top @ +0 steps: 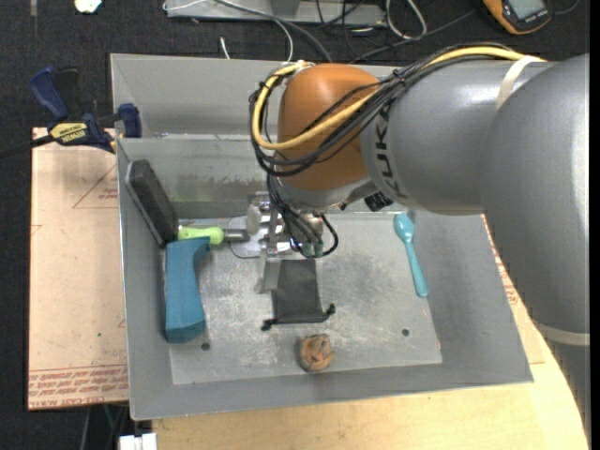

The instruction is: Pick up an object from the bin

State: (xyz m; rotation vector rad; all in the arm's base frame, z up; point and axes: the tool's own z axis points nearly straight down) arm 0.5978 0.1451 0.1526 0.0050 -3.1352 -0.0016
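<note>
Five loose things lie in the grey bin (394, 340); I list them from the left of my screen.

A black oblong bar (152, 201) lies slanted along the left wall. Just below it lies a blue block-shaped handle (184, 289), its green tip (202, 235) pointing right.

The gripper (281, 236) hangs at mid-bin under the arm's orange cover (319, 125), just right of the green tip. I cannot tell how its jaws stand (cables and the wrist mask them).

A dark flat rectangular piece (300, 293) lies directly below the gripper in view and is the thing nearest to it; I cannot confirm contact. A brown round lump (316, 352) lies just beyond that piece, toward the front wall. A turquoise spoon (411, 256) lies well apart on the right.
</note>
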